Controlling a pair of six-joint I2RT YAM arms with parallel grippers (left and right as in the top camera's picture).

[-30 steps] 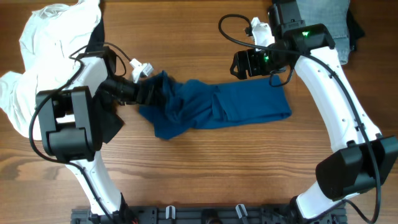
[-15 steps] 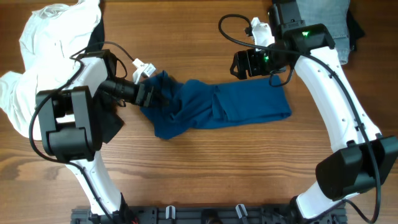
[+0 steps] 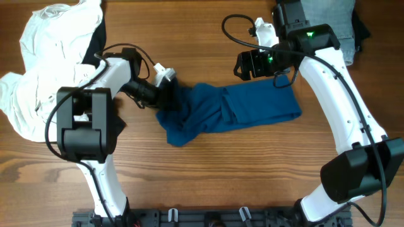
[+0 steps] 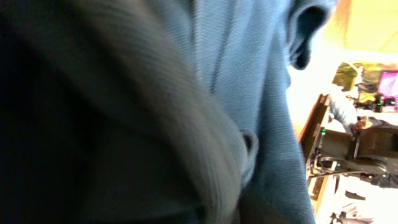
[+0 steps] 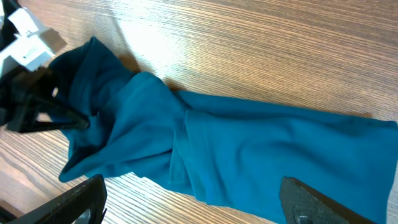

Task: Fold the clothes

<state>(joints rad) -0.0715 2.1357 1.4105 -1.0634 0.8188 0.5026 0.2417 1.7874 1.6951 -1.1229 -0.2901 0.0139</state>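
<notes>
Wood-grain worktop (image 3: 208, 176) fills the scene, with a rack of some kind along the bottom edge. Across the middle of the frame lies the blue shirt (image 3: 252, 108), stretched out left to right: its right half sits fairly flat, and its left half is bunched and rumpled into folds. The left end effector (image 3: 166, 96) is right at that crumpled left end, its dark fingers pinched together on a wad of the blue cloth. The left wrist view is almost all fabric pressed up against the lens. The right end effector (image 3: 247, 64) hangs just above the shirt's upper edge, a little right of center. Its two fingers are spread wide with nothing between them, and from its own camera the cloth lies below without touching them. A heaped white garment (image 3: 44, 57) sits at the upper left, with a bit of black fabric (image 3: 96, 43) showing beside it. A grey garment (image 3: 328, 16) rests in the upper right corner, behind the right arm.
</notes>
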